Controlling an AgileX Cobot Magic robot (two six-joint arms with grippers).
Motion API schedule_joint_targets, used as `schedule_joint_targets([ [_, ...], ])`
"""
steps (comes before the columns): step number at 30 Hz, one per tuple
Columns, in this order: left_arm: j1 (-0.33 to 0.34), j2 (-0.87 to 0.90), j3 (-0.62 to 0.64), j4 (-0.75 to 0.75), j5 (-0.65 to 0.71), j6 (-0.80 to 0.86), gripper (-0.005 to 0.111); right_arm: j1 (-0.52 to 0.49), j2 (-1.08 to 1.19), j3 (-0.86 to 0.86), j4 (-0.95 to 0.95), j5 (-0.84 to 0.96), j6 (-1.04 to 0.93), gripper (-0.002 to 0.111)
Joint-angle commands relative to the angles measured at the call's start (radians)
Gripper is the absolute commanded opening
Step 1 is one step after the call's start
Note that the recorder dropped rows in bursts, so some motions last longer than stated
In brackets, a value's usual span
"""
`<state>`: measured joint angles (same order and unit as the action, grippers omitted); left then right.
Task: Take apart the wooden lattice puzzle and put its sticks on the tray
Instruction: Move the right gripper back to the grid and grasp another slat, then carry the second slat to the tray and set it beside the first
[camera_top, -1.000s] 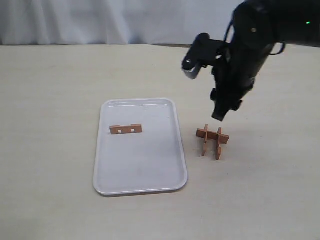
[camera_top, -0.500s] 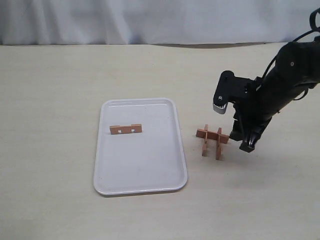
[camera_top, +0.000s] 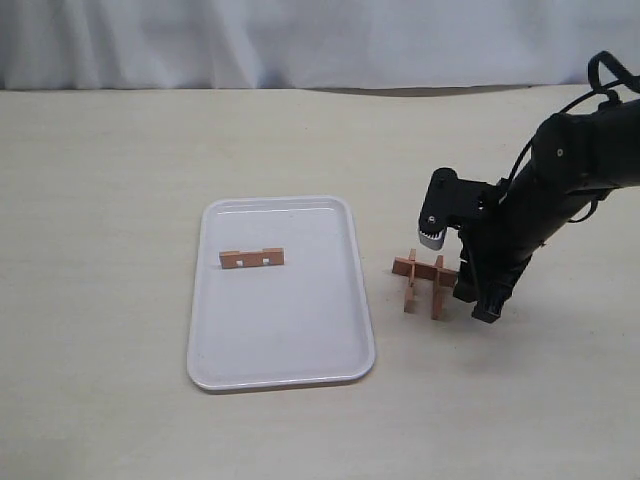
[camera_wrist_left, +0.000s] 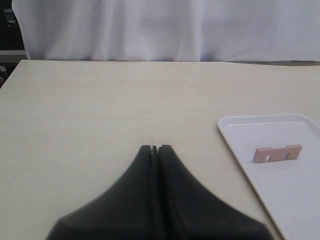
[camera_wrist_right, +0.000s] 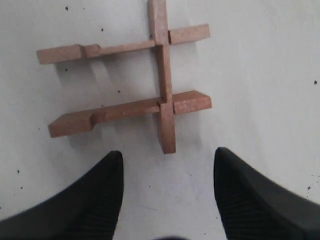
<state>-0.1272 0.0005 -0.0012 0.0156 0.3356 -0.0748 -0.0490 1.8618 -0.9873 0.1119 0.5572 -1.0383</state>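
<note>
Right wrist view shows my right gripper (camera_wrist_right: 167, 167) spread wide, jaws either side of the free end of the cross stick (camera_wrist_right: 165, 125) in the wooden lattice puzzle (camera_wrist_right: 162, 102), not touching it. The puzzle sits on the table (camera_top: 120, 150) just beside the tray (camera_top: 290, 345), where one stick (camera_top: 251, 258) already lies. Three sticks seem left interlocked, though the exterior view is too small to be sure. I judge this the second pull: I close on that end and slide it out of its notches. My left gripper (camera_wrist_left: 154, 149) rests pressed together.
</note>
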Motion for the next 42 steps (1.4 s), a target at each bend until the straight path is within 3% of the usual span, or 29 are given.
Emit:
schedule_joint_targets([
  [1,-0.003,-0.001,0.001,0.000,-0.012,0.002,0.000,-0.006,0.002,0.004,0.011,-0.010,-0.015,0.049],
  [6,-0.003,-0.001,0.001,0.000,-0.012,0.002,0.000,-0.006,0.019,0.004,0.050,-0.025,-0.016,0.036],
  [19,-0.003,-0.001,0.001,0.000,-0.013,0.002,0.000,-0.006,0.046,0.004,0.055,-0.086,-0.024,0.033],
  [25,-0.003,-0.001,0.001,0.000,-0.013,0.002,0.000,-0.006,0.046,0.004,0.055,-0.058,-0.105,0.004],
  [42,-0.003,-0.001,0.001,0.000,-0.013,0.002,0.000,-0.006,-0.085,0.002,0.084,0.014,-0.099,0.005],
])
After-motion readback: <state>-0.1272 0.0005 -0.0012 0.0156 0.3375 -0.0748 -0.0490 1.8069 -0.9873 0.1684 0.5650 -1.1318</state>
